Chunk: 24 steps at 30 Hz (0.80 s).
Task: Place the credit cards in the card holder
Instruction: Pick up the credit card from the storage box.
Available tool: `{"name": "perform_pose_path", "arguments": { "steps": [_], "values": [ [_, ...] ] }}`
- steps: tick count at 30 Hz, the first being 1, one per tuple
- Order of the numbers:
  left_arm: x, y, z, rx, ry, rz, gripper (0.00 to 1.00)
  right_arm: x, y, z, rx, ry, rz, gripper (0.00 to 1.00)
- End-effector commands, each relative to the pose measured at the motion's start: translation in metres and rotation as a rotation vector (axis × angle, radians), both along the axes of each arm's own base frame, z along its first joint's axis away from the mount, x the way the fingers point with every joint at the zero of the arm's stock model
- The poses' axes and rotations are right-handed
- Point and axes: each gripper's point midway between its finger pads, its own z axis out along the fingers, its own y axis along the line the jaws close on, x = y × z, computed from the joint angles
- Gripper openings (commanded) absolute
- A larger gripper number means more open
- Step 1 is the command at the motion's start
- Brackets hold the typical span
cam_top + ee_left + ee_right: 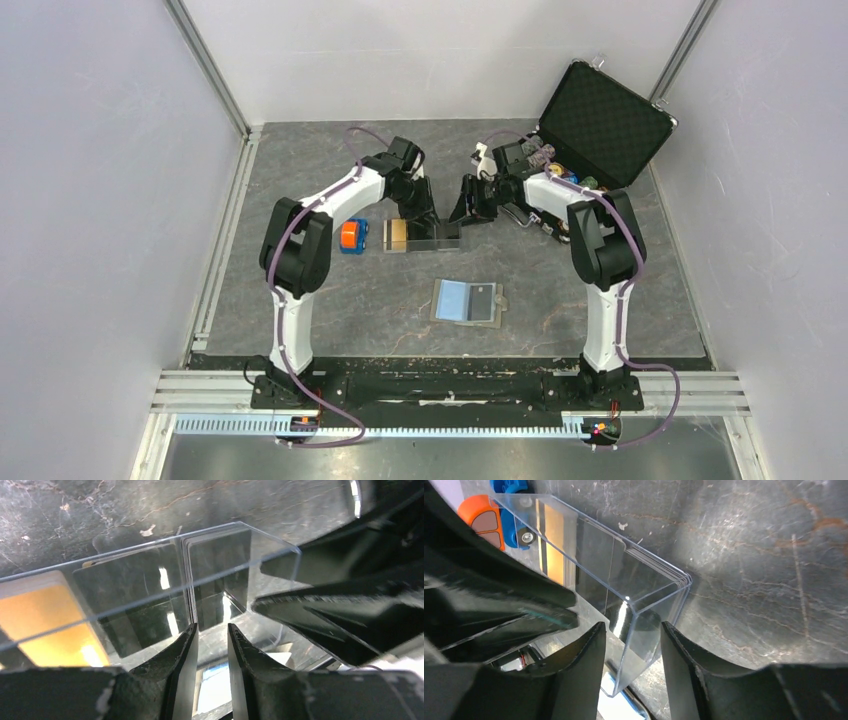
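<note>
A clear tray (441,245) stands mid-table and holds the credit cards: an orange-tan card (397,236) at its left end and black cards (220,560) lying flat at its right end. My left gripper (428,220) reaches down into the tray; its jaws (212,630) stand a narrow gap apart beside the black stack's edge, with nothing visibly between them. My right gripper (463,208) is open, its fingers (631,627) straddling the tray's end corner (659,610) without touching it. The card holder (467,300) lies open nearer the arms, pale blue inside, with a black card on its right half.
An orange and blue toy car (352,236) sits just left of the tray. The open black poker-chip case (603,112) stands at the back right, right behind my right arm. A metal rail (222,230) borders the mat's left side.
</note>
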Motion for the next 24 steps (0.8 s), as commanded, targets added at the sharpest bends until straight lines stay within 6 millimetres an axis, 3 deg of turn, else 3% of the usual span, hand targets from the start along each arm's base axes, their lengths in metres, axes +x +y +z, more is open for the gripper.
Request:
{"name": "perform_pose_path", "arguments": {
  "steps": [1,4,10,13,19,24],
  "values": [
    [0.001,0.001,-0.011,0.047,0.013,-0.046,0.34,-0.008,0.017,0.014,0.04,-0.007,0.054,0.43],
    [-0.004,0.004,-0.024,0.078,0.038,-0.06,0.33,-0.021,0.021,0.015,0.054,0.012,0.071,0.37],
    [-0.019,0.012,-0.047,0.165,0.068,-0.088,0.33,-0.045,0.024,0.011,0.087,0.042,0.079,0.35],
    [-0.025,0.01,-0.05,0.175,0.072,-0.108,0.26,-0.051,0.024,0.01,0.086,0.047,0.082,0.35],
    [-0.029,-0.001,-0.043,0.165,0.046,-0.138,0.03,-0.054,0.025,0.013,0.097,0.05,0.083,0.34],
    [-0.031,-0.003,-0.033,0.16,0.023,-0.142,0.02,-0.054,0.025,0.014,0.098,0.049,0.083,0.34]
  ]
}}
